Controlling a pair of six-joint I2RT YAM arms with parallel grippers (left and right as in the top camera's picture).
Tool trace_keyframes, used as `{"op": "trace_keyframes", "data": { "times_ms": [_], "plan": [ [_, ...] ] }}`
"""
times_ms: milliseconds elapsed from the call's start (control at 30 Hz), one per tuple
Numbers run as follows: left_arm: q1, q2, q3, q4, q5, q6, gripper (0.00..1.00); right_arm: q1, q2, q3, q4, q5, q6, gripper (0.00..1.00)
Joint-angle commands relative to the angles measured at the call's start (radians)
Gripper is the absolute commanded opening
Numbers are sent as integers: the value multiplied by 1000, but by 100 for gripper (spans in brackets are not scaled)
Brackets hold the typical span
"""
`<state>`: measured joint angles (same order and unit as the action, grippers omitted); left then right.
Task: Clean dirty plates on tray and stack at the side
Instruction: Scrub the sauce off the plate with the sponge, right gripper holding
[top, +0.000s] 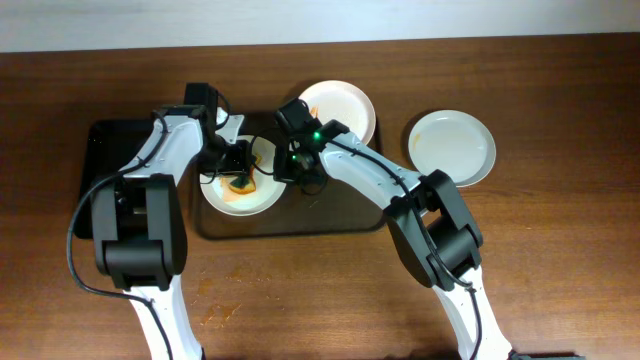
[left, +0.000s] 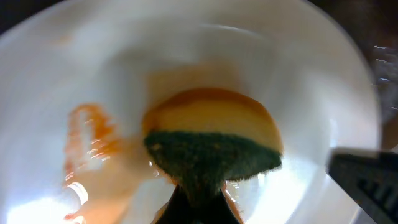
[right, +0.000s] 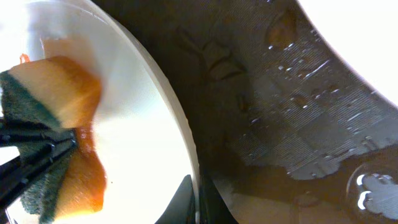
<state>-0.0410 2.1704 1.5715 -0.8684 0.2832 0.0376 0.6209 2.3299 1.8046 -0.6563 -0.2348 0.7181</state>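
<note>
Clean plate (top: 452, 148) on table (top: 560, 260), right of tray (top: 340, 218). Sauced plate (top: 262, 196): left pincer (top: 238, 168) clamps sponge (left: 211, 140), right pincer (right: 198, 190) pinches rim. Far plate (top: 340, 105) waits on tray.

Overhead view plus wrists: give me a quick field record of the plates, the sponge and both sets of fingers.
dirty plate: on the tray, left part, orange sauce smears
sponge: yellow with a green scrub side, pressed on dirty plate
left fingers: shut on sponge
right fingers: shut on dirty plate's rim
far plate: at tray's back right, cleanliness unclear
side plate: on table right of tray, looks clean
</note>
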Motion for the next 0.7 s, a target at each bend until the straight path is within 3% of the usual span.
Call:
{"op": "trace_keyframes", "data": {
  "times_ms": [0, 167, 300, 433, 533, 667],
  "plan": [
    [29, 36, -4, -43, -267, -106, 1, 1, 16, 14, -5, 2, 3, 4],
    [29, 36, 89, -209, -413, -218, 1, 1, 16, 14, -5, 2, 3, 4],
    [28, 36, 145, -277, -420, -228, 1, 1, 16, 14, -5, 2, 3, 4],
    [11, 36, 145, -193, -409, -220, 1, 1, 16, 14, -5, 2, 3, 4],
    [-2, 36, 144, -80, -276, -122, 1, 1, 16, 14, -5, 2, 0, 4],
    [-2, 38, 144, -3, -229, -81, 1, 1, 16, 14, -5, 2, -4, 4]
  ]
}}
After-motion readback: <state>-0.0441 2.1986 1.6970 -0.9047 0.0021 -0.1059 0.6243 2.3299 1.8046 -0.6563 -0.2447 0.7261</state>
